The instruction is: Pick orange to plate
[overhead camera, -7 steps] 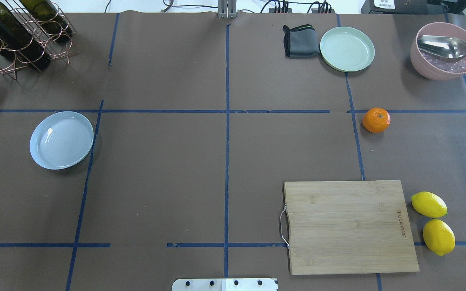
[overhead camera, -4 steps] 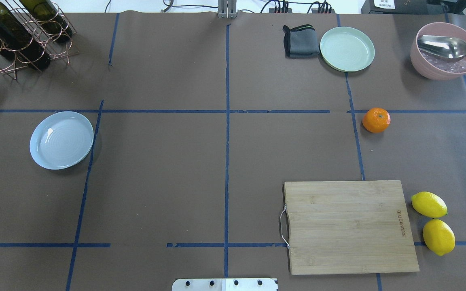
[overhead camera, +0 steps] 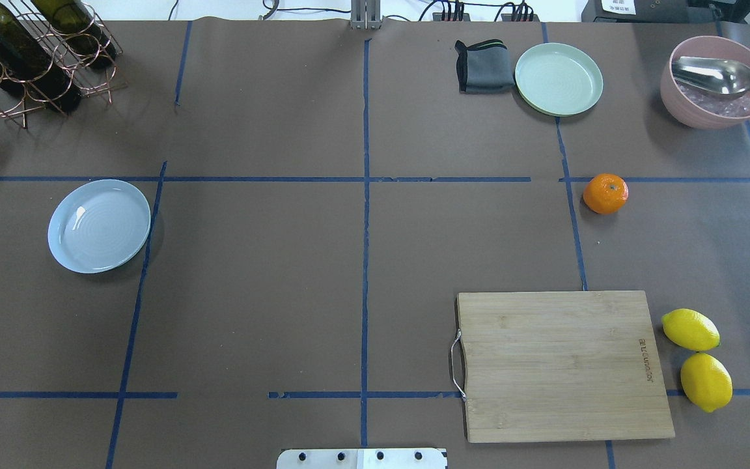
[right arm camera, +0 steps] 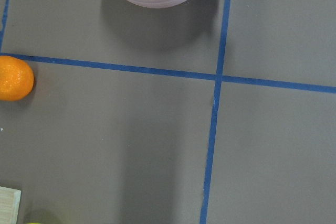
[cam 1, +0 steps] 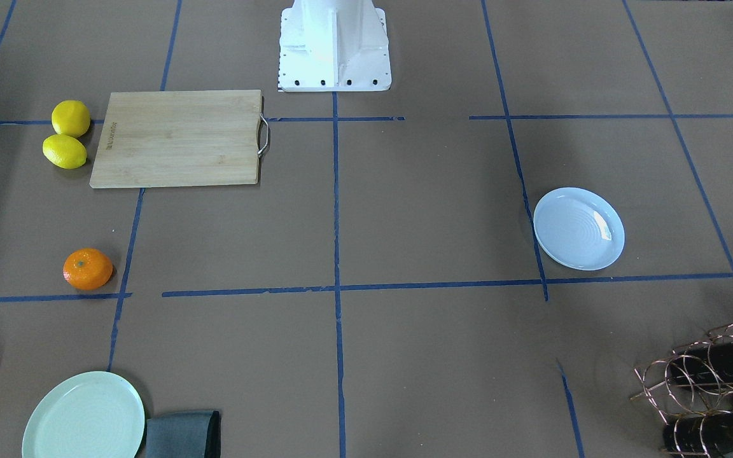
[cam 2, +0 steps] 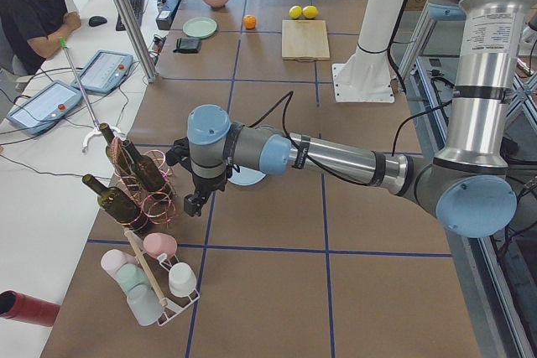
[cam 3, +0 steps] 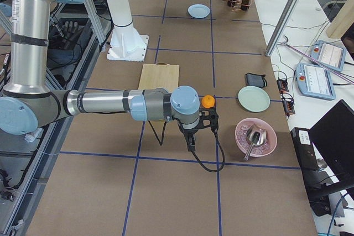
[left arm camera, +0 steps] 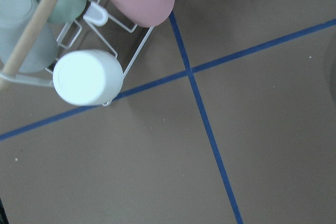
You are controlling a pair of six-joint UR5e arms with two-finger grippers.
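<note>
orange (overhead camera: 605, 193): round, bright, dimpled skin, greenish stem spot on top. It sits on the brown table (overhead camera: 271, 273), between the mint plate (overhead camera: 558, 78) and the cutting board (overhead camera: 560, 365).
plate (overhead camera: 99, 225): pale blue, glossy, bare; well apart from the orange.
right gripper (cam 3: 191, 146): near the orange. Jaw opening cannot be told.
left gripper (cam 2: 195, 204): by the bottle rack (cam 2: 138, 186). Jaws likewise unclear.

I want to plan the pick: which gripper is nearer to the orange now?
Right. The right gripper hangs near the orange; the left gripper hangs by the wine rack, far from it.
</note>
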